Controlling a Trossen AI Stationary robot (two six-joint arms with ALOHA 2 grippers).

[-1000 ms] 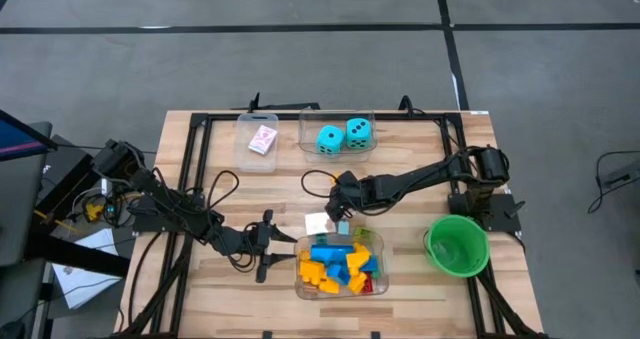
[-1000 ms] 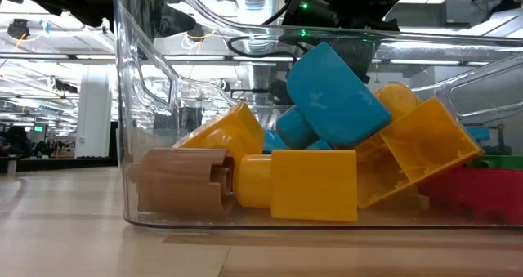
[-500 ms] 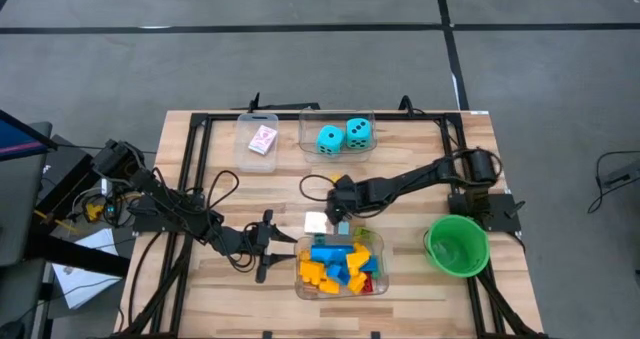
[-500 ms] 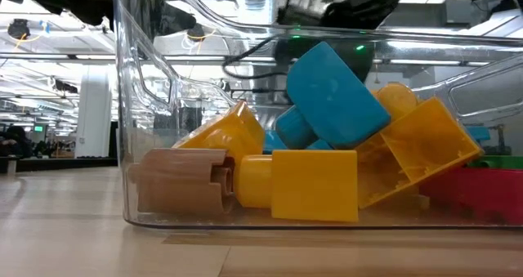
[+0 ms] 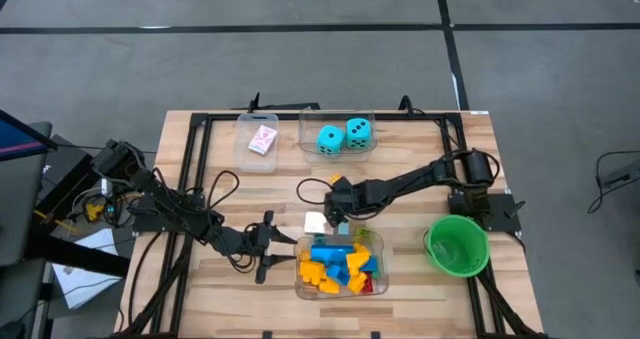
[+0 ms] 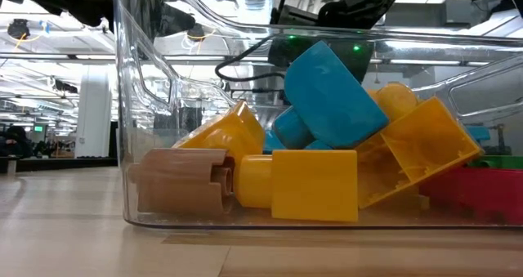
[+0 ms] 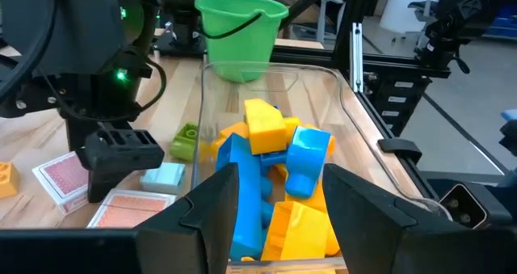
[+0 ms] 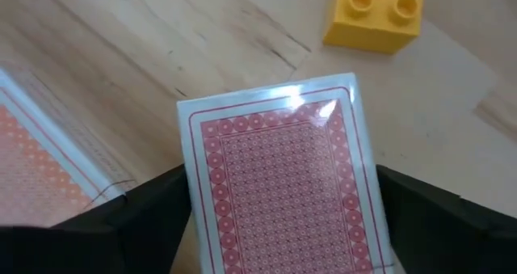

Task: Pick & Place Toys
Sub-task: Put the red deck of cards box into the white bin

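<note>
Right wrist view: a pink-backed card (image 8: 279, 173) lies flat on the wooden table (image 8: 161, 48), framed by the right gripper (image 8: 279, 225), whose fingers (image 8: 145, 209) stand wide at either edge. A yellow brick (image 8: 374, 14) sits near. The left gripper (image 7: 271, 205), fingers half-spread, holding nothing, faces the brick-filled tub (image 7: 347, 104).

You had a table (image 8: 113, 56) of pale, matt, grained wood. The card (image 8: 283, 177) looked glossy, with glare on its patterned back. The tub (image 6: 147, 105) was clear, shiny plastic; the bricks (image 6: 315, 183) inside were smooth moulded plastic.
</note>
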